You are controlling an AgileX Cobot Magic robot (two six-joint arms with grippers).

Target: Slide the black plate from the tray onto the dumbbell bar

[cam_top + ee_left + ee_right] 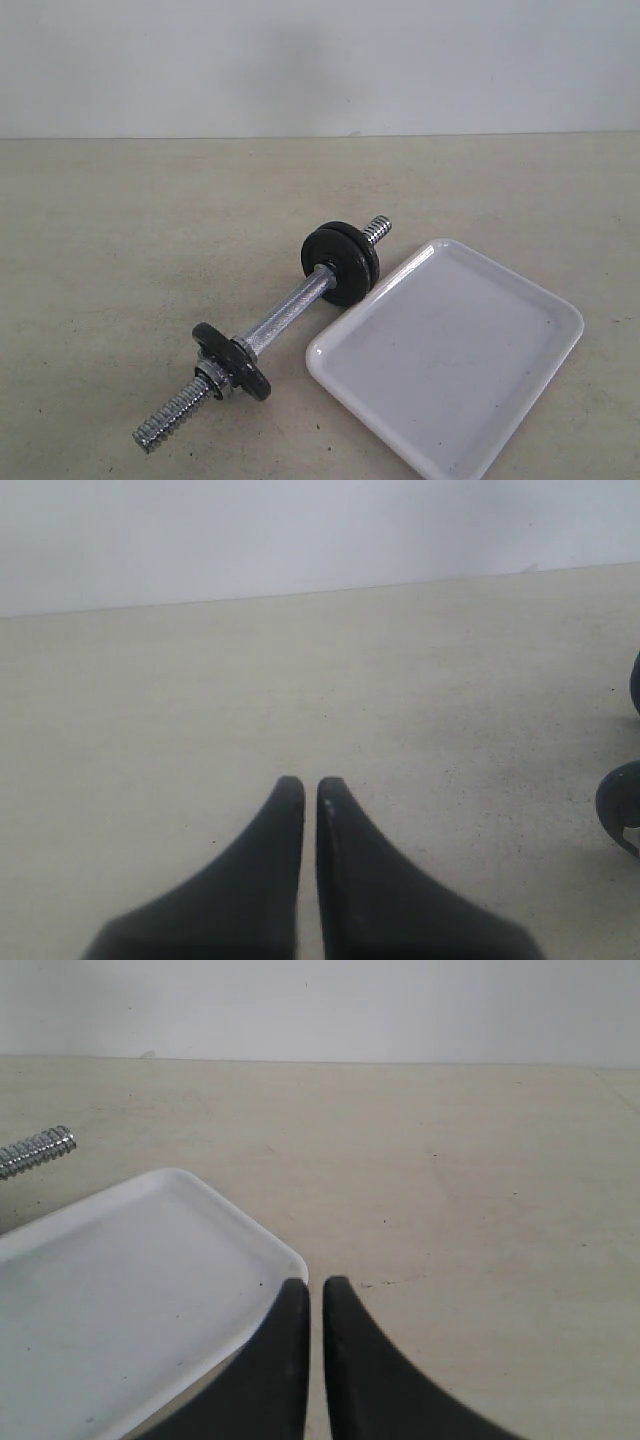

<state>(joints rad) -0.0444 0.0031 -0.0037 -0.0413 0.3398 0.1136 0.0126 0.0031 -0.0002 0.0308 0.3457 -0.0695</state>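
Observation:
The dumbbell bar lies diagonally on the table, left of the white tray. The tray holds nothing. At the bar's far end two black discs sit pressed together; the outer one, toward the threaded tip, is the black plate. A single black disc with a chrome nut sits near the near end. Neither gripper shows in the exterior view. My left gripper is shut and empty over bare table, with a disc's edge off to one side. My right gripper is shut and empty beside a corner of the tray; the bar's threaded tip shows beyond.
The beige table runs back to a pale wall. The tray's near corner runs off the bottom of the exterior view. The bar's near threaded end points toward the front edge.

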